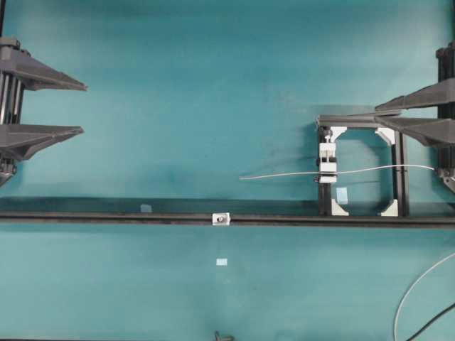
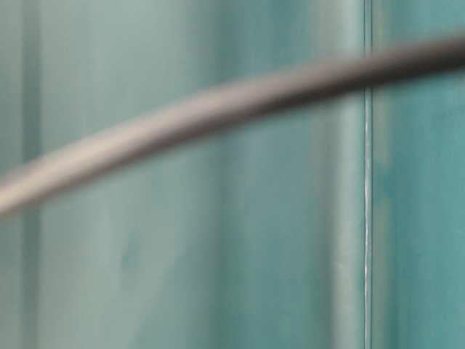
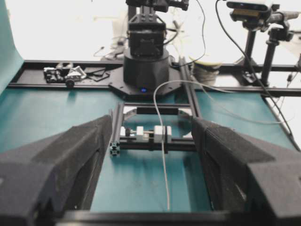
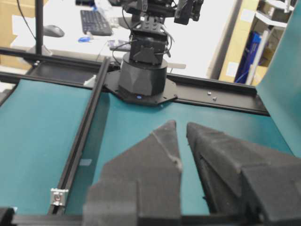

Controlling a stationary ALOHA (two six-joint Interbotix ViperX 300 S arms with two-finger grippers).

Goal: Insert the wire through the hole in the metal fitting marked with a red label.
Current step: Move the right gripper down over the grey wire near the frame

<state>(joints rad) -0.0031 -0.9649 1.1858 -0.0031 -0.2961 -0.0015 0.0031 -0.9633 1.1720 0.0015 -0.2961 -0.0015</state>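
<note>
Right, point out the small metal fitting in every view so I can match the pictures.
Overhead: metal fitting sits on the long black rail, slightly left of centre, low in the picture.
Table-level: not identifiable; the picture is all blur.
Left wrist: not in it.
Right wrist: bottom left, at the near end of the same black rail.
Shared landmark: that rail.

Evenly lit overhead, soft shadows under the rail (image 1: 142,217). Table-level view badly defocused, a blurred strand (image 2: 218,109) crossing. Blown-out white backgrounds in both wrist views; near fingers (image 3: 56,160) soft, slightly blurred.
</note>
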